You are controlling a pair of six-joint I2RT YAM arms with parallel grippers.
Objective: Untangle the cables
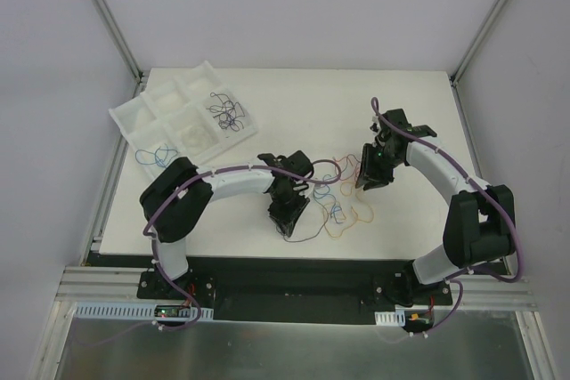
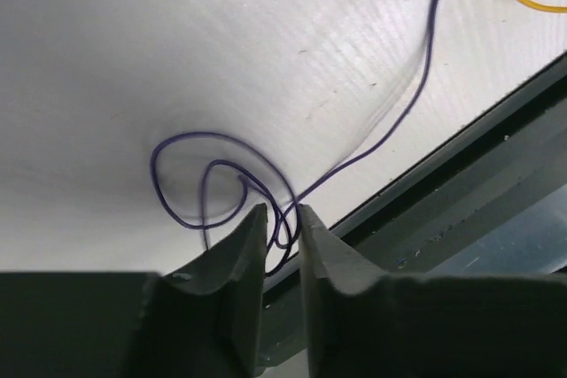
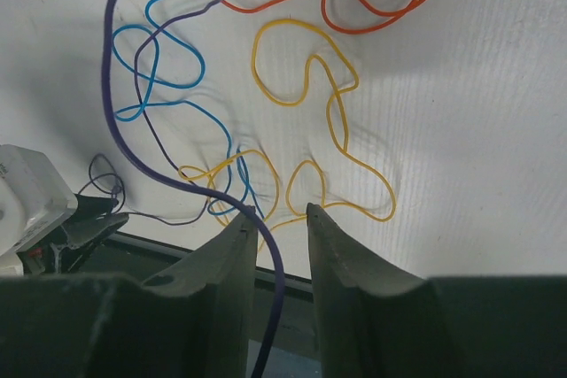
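Note:
The tangle of thin cables (image 1: 341,206) lies on the white table between my two grippers. My left gripper (image 1: 290,212) is low near the front edge. In the left wrist view its jaws (image 2: 282,210) stand a narrow gap apart, with a looped thin purple cable (image 2: 177,142) running between the tips. My right gripper (image 1: 370,177) is open and empty. In the right wrist view it (image 3: 282,210) hovers over a yellow cable (image 3: 341,86), beside a blue cable (image 3: 177,68) and an orange-red cable (image 3: 381,11). A thicker purple cable (image 3: 120,139) crosses its left finger.
A white compartment tray (image 1: 151,113) stands at the back left. It holds dark wires (image 1: 227,111) and a blue wire (image 1: 153,154). The table's dark front edge (image 2: 443,165) runs close by the left gripper. Frame posts stand at the back corners.

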